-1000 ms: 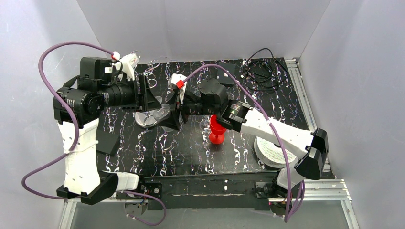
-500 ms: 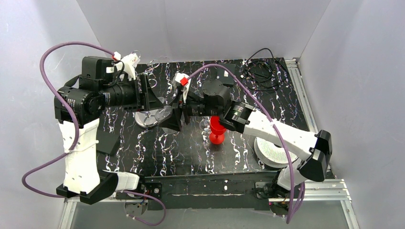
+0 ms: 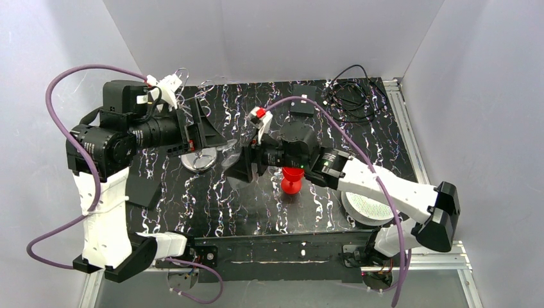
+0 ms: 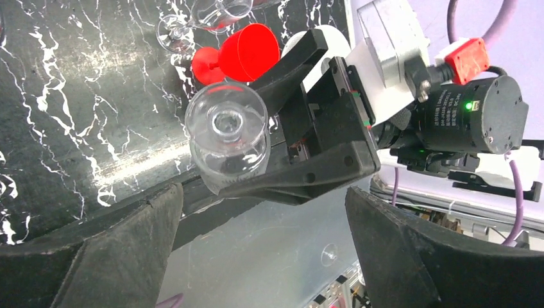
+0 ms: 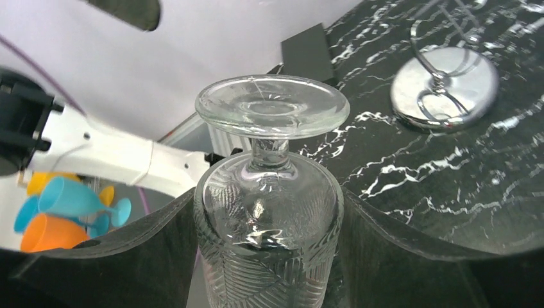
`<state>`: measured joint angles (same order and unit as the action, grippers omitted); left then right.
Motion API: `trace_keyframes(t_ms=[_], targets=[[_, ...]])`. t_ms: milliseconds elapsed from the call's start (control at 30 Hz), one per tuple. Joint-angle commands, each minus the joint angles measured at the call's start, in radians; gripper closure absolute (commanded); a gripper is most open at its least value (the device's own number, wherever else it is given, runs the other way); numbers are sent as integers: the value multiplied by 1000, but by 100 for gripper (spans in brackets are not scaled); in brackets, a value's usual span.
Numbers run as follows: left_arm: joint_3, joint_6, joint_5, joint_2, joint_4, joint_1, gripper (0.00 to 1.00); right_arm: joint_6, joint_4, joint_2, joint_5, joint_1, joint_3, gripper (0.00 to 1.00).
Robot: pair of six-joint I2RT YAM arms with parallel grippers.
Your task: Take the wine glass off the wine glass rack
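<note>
Progress: we judge the lift done, with the clear ribbed wine glass (image 5: 269, 218) clamped in the right claw (image 5: 269, 247), apart from the silver wire rack (image 5: 444, 83) and above the black marbled desk (image 5: 487, 179) | left claw (image 4: 263, 256) spread, empty | Left: set-down (if wanted) | Hidden: rack's hooks cut off; glass faint from above

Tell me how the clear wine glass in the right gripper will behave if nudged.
Probably fragile: the wine glass looks like thin clear glass with a narrow stem. Likely slippery where the right gripper clamps its glossy bowl. Laid down, its round bowl would probably roll.
</note>
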<state>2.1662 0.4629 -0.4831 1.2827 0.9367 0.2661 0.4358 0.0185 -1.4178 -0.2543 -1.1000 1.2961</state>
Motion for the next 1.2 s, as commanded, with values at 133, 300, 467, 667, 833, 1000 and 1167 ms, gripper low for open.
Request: trace_keyframes(t_ms=[133, 300, 467, 667, 833, 1000, 1167], targets=[[11, 62, -31, 5, -69, 2, 4, 349, -85, 143, 379, 72, 76, 99], [0, 45, -17, -16, -127, 2, 8, 632, -210, 195, 455, 152, 141, 99], [-118, 26, -24, -78, -277, 1, 11, 1009, -228, 254, 486, 244, 116, 99], [-241, 20, -61, -93, -511, 16, 17, 1293, -334, 275, 498, 292, 133, 99], [-263, -79, 6, -74, -602, 119, 19, 1414, -381, 255, 502, 292, 180, 99], [-300, -176, 99, -50, -686, 240, 23, 1494, -439, 246, 549, 293, 224, 99], [-282, -204, 157, 14, -751, 312, 26, 1525, -480, 245, 560, 293, 256, 99]])
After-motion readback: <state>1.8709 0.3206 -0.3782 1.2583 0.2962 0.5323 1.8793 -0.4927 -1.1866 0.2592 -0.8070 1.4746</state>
